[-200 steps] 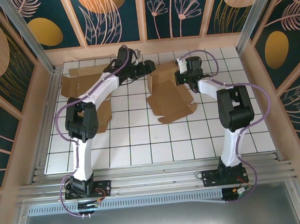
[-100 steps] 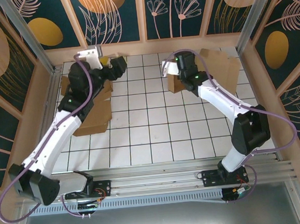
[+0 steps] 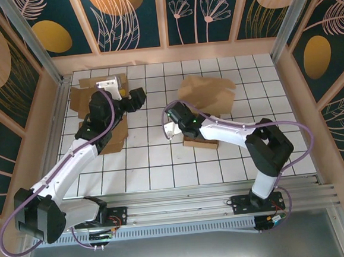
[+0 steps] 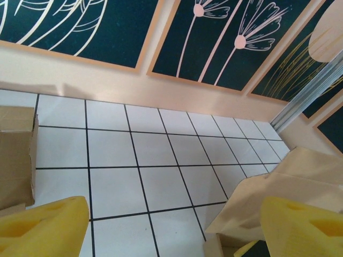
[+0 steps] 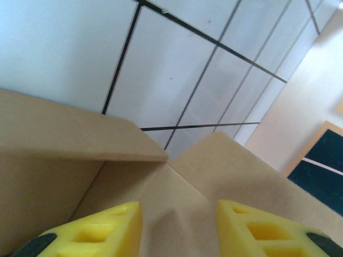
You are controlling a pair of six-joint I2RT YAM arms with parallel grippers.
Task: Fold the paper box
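The paper box (image 3: 208, 94) is a half-folded brown cardboard shape lying on the white tiled table (image 3: 163, 165), right of centre, with a flap raised toward the back. My right gripper (image 3: 170, 124) sits at its left front edge. In the right wrist view its yellow fingers (image 5: 102, 230) stand apart over a creased box panel (image 5: 225, 160), so my right gripper (image 5: 178, 211) is open. My left gripper (image 3: 135, 99) hovers left of the box, open and holding nothing. In the left wrist view that gripper (image 4: 174, 214) looks across bare tiles, with the box (image 4: 278, 187) at the right.
Flat brown cardboard sheets (image 3: 104, 134) lie on the table's left side under my left arm, with another piece (image 3: 88, 87) at the back left corner. Wooden walls (image 3: 166, 54) close in the table at the back and sides. One cardboard edge (image 4: 16, 155) lies left of my left fingers.
The right arm swung from the back right down to the table's middle, the box came with it, and its jaws have parted. The left gripper moved up and left.
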